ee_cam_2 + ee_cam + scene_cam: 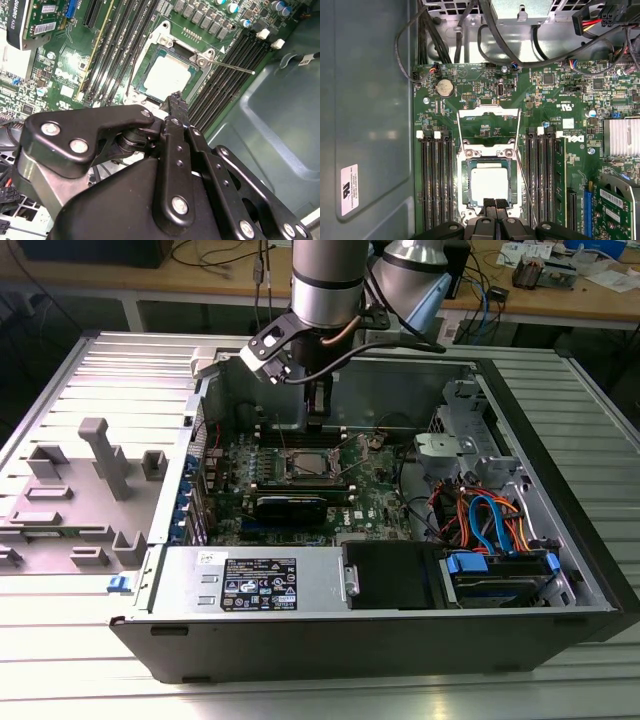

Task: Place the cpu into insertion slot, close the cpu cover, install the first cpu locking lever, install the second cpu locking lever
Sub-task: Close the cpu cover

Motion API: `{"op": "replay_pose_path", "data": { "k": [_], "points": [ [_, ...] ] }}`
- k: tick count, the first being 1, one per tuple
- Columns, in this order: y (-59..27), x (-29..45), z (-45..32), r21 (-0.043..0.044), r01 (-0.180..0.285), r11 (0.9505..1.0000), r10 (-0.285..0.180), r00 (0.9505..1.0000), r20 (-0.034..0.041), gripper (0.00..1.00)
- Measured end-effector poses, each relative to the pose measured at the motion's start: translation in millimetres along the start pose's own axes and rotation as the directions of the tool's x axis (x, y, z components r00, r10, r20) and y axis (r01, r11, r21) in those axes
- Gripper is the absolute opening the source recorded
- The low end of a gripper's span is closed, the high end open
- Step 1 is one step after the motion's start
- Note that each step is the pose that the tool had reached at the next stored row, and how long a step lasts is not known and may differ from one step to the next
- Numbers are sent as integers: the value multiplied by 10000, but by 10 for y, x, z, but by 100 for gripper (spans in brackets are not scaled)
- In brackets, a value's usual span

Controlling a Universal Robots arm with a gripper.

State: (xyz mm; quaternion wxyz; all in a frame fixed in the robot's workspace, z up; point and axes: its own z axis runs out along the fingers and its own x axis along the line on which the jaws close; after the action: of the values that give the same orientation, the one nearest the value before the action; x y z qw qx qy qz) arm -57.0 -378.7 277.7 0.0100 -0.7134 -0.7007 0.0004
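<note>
While the gripper (495, 203) hangs pinched together, the silvery square cpu (490, 183) sits in the insertion slot (466, 186).

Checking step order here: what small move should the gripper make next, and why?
Probably shift the gripper toward the cpu cover to start tipping it down. In the first wrist view the cpu already lies in the insertion slot, the cover appears to stand raised beyond it, and the gripper, shut, holds nothing.
</note>
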Motion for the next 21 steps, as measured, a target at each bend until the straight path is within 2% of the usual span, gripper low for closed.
{"op": "replay_pose_path", "data": {
  "k": [9,14,17,21],
  "points": [
    [0,0,0,0,0,10000,0,10000,14,11],
    [0,1,-43,-1,0,10000,0,10000,12,11],
    [0,1,-43,-1,-1,10000,1,10000,12,11],
    [29,1,-45,1,0,10000,0,10000,15,11]
  ]
}}
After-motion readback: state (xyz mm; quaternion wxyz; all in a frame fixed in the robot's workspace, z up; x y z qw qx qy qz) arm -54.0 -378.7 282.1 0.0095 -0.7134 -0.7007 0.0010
